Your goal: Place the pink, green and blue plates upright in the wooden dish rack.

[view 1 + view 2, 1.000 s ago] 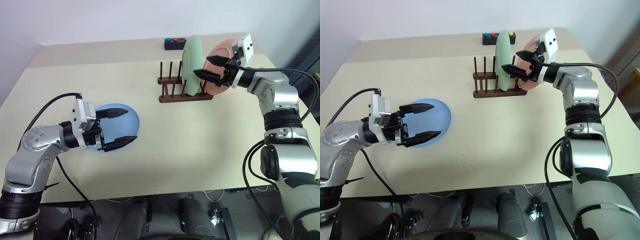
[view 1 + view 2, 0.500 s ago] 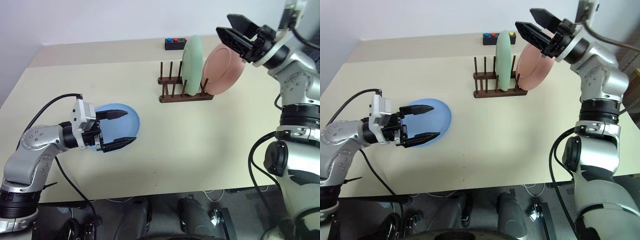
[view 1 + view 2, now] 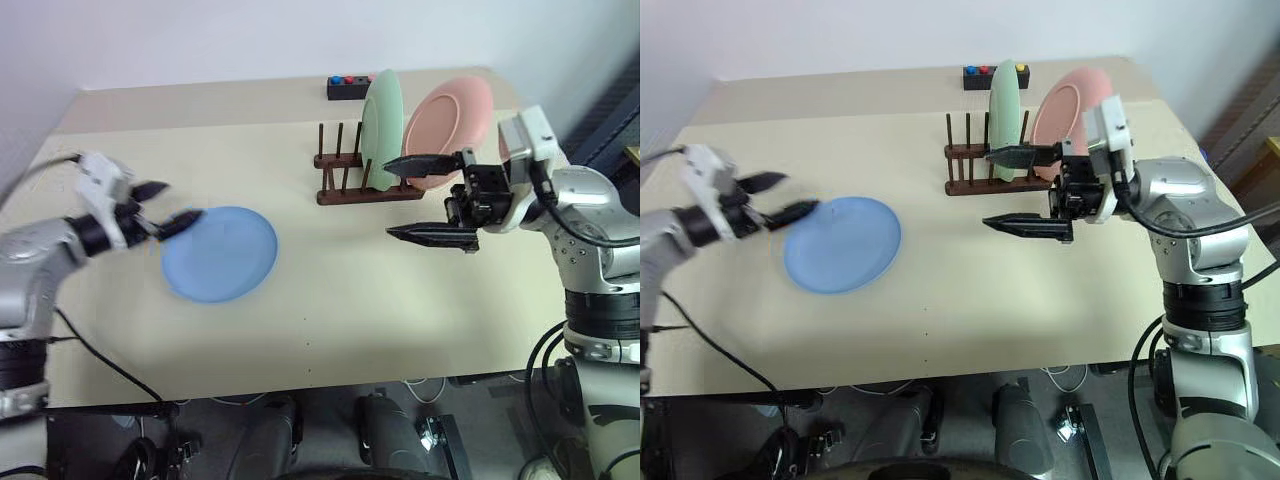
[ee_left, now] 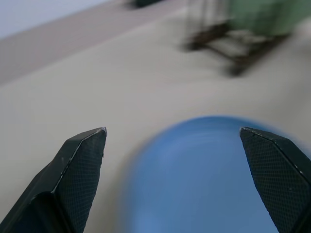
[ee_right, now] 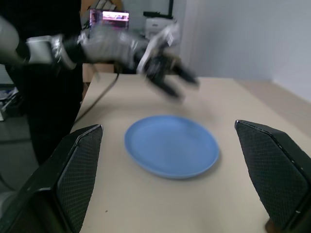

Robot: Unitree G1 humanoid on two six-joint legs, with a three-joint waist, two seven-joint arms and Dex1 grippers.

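Left eye view: left end effector (image 3: 165, 207) beside blue plate (image 3: 220, 254), right end effector (image 3: 428, 198) level; both wide open, empty.

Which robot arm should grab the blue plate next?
Probably the left. Its open left gripper sits right at the edge of the blue plate, while the open right gripper hangs empty farther away, near the rack.

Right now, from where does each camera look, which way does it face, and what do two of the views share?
Left and right eye views: on the head, facing forward and down over the table, the wooden dish rack and both arms.
Left wrist view: along the open left tool, toward the blue plate and the rack.
Right wrist view: along the open right tool, across the table, toward the blue plate and the left tool.
Shared: both wrist views show the blue plate lying flat.
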